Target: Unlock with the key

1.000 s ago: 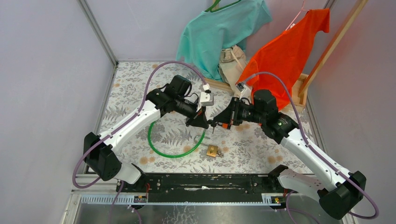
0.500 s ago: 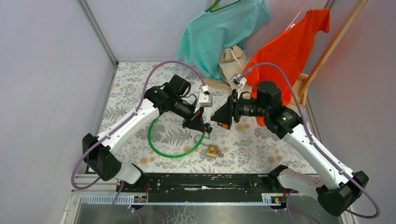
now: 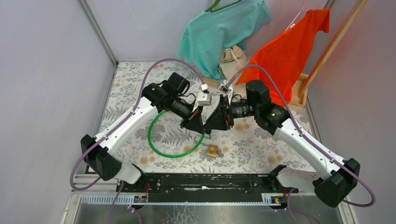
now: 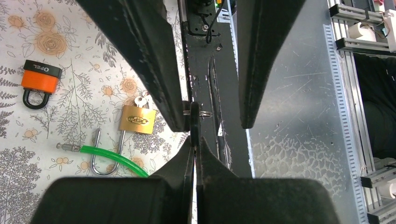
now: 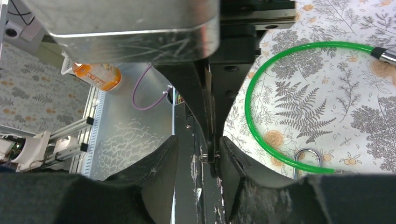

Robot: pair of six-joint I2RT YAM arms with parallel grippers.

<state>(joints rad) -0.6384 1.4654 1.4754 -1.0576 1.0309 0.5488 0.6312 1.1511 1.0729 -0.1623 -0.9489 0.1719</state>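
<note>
Counting down, we see pale walls (image 3: 46, 70), one floral table (image 3: 261, 144), one green cable loop (image 3: 172, 157) and two padlocks, a brass padlock (image 4: 137, 120) and an orange padlock (image 4: 41, 80). Our left gripper (image 4: 194, 142) pinches the one key (image 4: 194, 116), edge-on, pointing straight out from its fingertips, above the table between the right gripper's (image 5: 197, 148) spread fingers (image 5: 154, 177).

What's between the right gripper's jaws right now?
The key, seen edge-on with its small ring, pinched in the shut left gripper. The right gripper has its jaws open either side. Both wrist views show it.
</note>
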